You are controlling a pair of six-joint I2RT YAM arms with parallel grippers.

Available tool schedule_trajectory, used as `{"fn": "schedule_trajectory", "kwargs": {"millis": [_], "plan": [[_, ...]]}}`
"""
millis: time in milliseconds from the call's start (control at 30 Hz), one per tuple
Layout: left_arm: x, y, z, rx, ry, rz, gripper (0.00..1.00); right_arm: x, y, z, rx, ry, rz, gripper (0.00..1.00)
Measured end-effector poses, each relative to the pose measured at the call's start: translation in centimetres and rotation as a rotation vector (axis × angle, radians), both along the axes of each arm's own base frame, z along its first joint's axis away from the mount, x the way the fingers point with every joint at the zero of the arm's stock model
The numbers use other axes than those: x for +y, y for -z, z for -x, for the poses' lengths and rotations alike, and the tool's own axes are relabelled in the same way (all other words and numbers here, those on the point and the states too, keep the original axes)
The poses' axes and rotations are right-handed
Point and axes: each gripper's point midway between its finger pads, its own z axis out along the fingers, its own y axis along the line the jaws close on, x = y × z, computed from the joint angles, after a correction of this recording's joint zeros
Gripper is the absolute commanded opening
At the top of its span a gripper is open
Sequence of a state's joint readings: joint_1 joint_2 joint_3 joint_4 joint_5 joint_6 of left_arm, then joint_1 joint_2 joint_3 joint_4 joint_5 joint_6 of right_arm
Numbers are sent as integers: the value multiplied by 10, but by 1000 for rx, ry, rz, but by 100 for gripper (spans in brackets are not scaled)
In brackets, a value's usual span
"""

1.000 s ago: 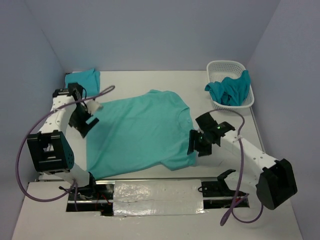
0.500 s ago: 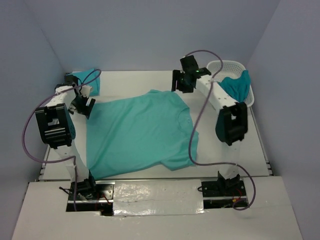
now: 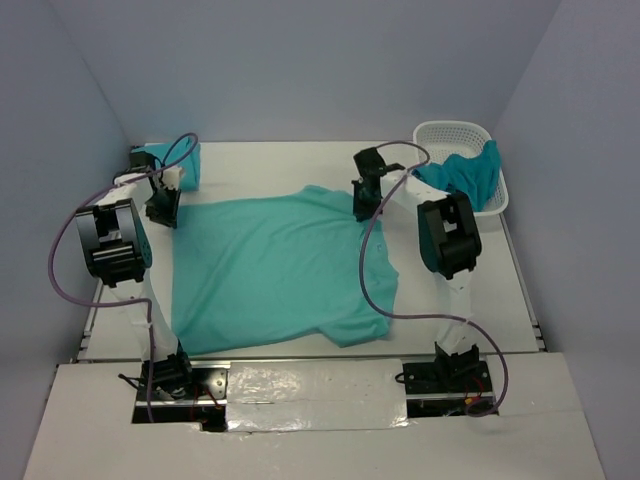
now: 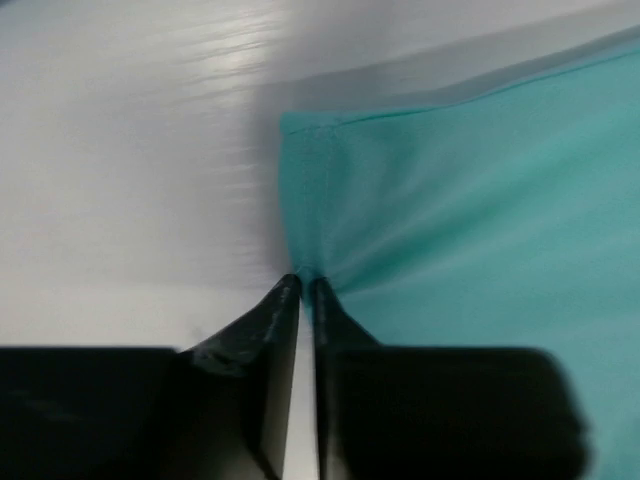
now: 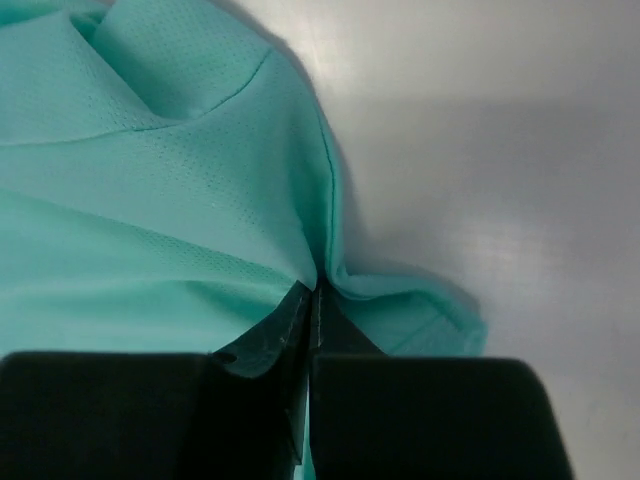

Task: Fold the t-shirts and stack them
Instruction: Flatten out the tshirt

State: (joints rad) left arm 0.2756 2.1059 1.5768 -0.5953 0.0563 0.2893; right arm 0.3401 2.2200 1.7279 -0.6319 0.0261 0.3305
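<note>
1. The t-shirt lies spread flat on the tabletop; you look to be starting the first fold.
2. Your left hand is clamped on its far-left corner, and your right hand on its far-right edge.
3. Next, probably lift both together, drawing nearward.

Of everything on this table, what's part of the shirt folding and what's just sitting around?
Part of the job: spread t-shirt, pinched at its far edge by left gripper and right gripper; folded shirt, far-left corner; crumpled shirt in white basket.
Just lying about: purple cables; silver tape along the near edge.
</note>
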Motion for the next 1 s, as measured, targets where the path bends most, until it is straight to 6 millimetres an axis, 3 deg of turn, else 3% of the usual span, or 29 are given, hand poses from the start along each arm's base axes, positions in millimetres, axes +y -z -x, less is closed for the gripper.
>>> {"fn": "schedule_trajectory", "kwargs": {"millis": [33, 167, 233, 267, 300, 400, 467, 567, 667, 767, 833, 900, 1000], "plan": [[-5, 1, 0, -5, 5, 28, 4, -3, -1, 15, 6, 1, -10, 0], [-28, 1, -1, -36, 62, 103, 0, -19, 4, 93, 84, -8, -29, 1], [-40, 2, 1, -44, 99, 118, 0, -21, 4, 127, 105, -30, -35, 14], [-46, 2, 3, -42, 117, 123, 0, -22, 4, 142, 121, -43, -33, 27], [-52, 2, 6, -40, 137, 123, 0, -21, 5, 159, 140, -64, -35, 50], [-63, 2, 17, -28, 203, 107, 0, -21, -2, 192, 176, -115, -44, 68], [-67, 2, 24, -20, 237, 84, 0, -24, -14, 199, 170, -136, -45, 78], [-70, 2, 28, -12, 293, 33, 0, -17, -57, 174, 72, -162, -77, 74], [-68, 2, 27, -1, 320, -13, 0, 9, -119, 112, -119, -199, -159, 58], [-68, 2, 27, 11, 328, -32, 0, 31, -153, 55, -242, -211, -197, 63], [-67, 2, 26, 18, 328, -36, 0, 42, -144, 26, -252, -216, -192, 64], [-67, 2, 26, 23, 328, -37, 0, 48, -113, 9, -210, -222, -170, 64], [-67, 2, 26, 30, 328, -35, 0, 45, -51, 15, -84, -245, -114, 63]]}}
